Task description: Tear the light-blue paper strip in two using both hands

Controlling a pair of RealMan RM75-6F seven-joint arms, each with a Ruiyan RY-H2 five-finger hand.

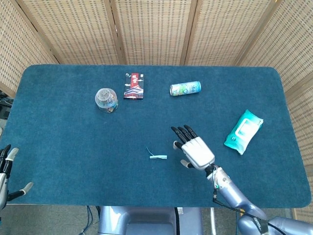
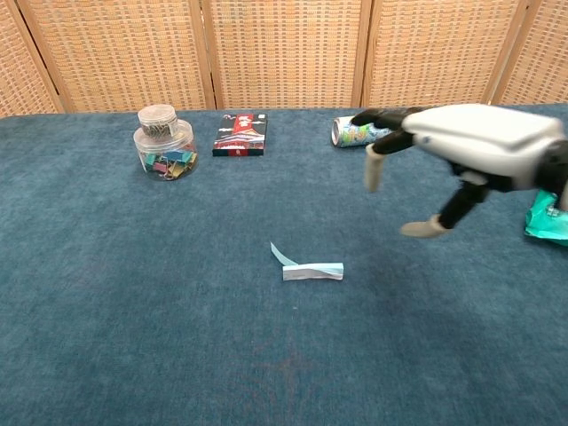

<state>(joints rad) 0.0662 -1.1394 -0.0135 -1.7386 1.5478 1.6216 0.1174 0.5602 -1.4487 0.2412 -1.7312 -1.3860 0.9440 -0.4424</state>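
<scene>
Head view: drink can (image 1: 185, 88) beyond the right hand (image 1: 194, 151); wipes pack (image 1: 243, 131) on its outer side.
Right hand: fingers spread, holding nothing, above the cloth.
Paper strip (image 1: 158, 156): just inward of it, untouched.
Left hand (image 1: 6, 171): at the table's near corner, fingers apart, empty.

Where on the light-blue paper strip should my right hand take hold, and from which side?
Pinch the flat folded right end of the light-blue paper strip from above, coming in from the right, where the right hand hovers open. That leaves the curled-up left tip, which lifts off the cloth, free for the left hand.
</scene>
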